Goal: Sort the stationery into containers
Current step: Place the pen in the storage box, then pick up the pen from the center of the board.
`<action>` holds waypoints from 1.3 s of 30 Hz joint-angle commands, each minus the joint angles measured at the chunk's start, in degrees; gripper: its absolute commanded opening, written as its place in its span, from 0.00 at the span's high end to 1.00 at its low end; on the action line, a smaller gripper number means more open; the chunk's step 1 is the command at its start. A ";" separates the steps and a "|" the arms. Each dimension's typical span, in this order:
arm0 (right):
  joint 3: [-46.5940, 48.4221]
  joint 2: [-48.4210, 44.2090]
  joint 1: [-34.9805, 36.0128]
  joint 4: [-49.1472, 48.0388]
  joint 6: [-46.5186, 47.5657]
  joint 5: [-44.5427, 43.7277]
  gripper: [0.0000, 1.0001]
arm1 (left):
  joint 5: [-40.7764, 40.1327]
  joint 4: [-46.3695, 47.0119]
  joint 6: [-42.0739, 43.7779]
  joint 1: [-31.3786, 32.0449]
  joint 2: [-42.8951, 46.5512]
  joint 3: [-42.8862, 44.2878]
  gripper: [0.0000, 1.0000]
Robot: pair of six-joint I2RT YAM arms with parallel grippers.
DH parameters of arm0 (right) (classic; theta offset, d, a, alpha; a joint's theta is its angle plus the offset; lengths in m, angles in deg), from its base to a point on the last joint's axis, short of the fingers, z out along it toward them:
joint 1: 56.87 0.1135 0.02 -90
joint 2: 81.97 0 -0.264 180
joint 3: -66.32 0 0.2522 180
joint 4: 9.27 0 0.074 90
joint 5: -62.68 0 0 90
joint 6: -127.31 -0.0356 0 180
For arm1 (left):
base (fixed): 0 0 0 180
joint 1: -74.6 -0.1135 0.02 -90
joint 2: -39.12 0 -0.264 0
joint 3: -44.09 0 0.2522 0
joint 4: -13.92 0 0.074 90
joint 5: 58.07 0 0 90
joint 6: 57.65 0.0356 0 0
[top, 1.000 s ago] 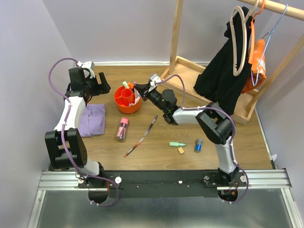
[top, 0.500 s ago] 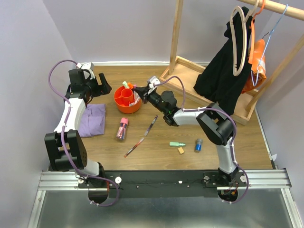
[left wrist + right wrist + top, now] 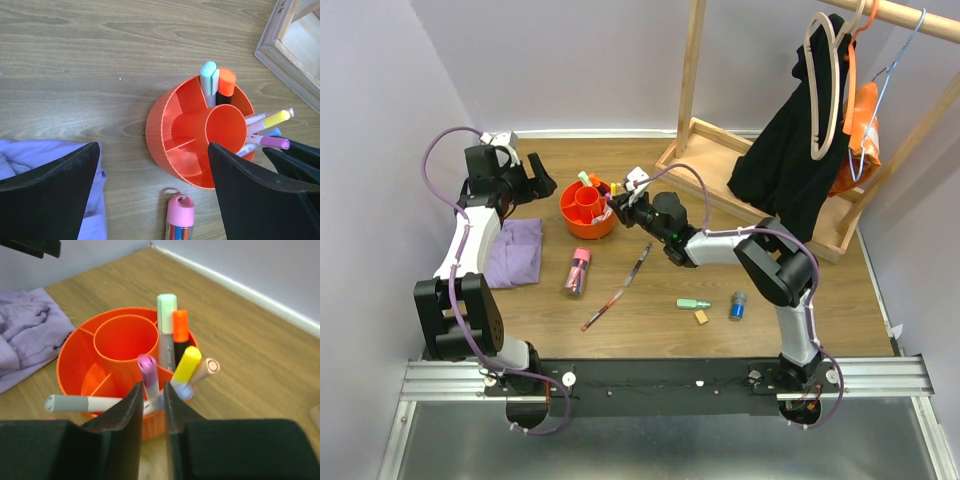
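Our left arm (image 3: 468,235) reaches straight forward on its own side, forearm raised. Its left gripper (image 3: 542,178) is turned inward and its fingers are spread wide. Our right arm (image 3: 720,243) stretches low and leftward, nearly level. The right gripper (image 3: 151,390) tilts downward, its fingers only a narrow slit apart.

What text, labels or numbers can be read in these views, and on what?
No readable text in any view.
Pens in the orange tub: no print legible.
Pink-capped tube: no label legible.
Green marker and blue cylinder: too small to tell.
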 commanded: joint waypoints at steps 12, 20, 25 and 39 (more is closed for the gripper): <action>-5.80 -26.87 0.89 28.06 5.09 2.80 0.47 | -2.25 1.70 -8.20 0.03 -1.99 -2.48 0.14; 0.60 -23.21 0.89 66.13 25.82 29.53 0.38 | -3.65 -0.94 -7.50 0.03 1.34 -4.06 0.13; 8.86 -15.66 0.89 75.25 16.79 28.99 0.40 | -4.53 -3.40 -6.09 0.03 4.94 -4.85 0.11; 24.07 -3.08 2.82 99.71 73.28 29.54 0.46 | -6.02 -4.28 -1.96 -0.05 14.70 -9.95 0.07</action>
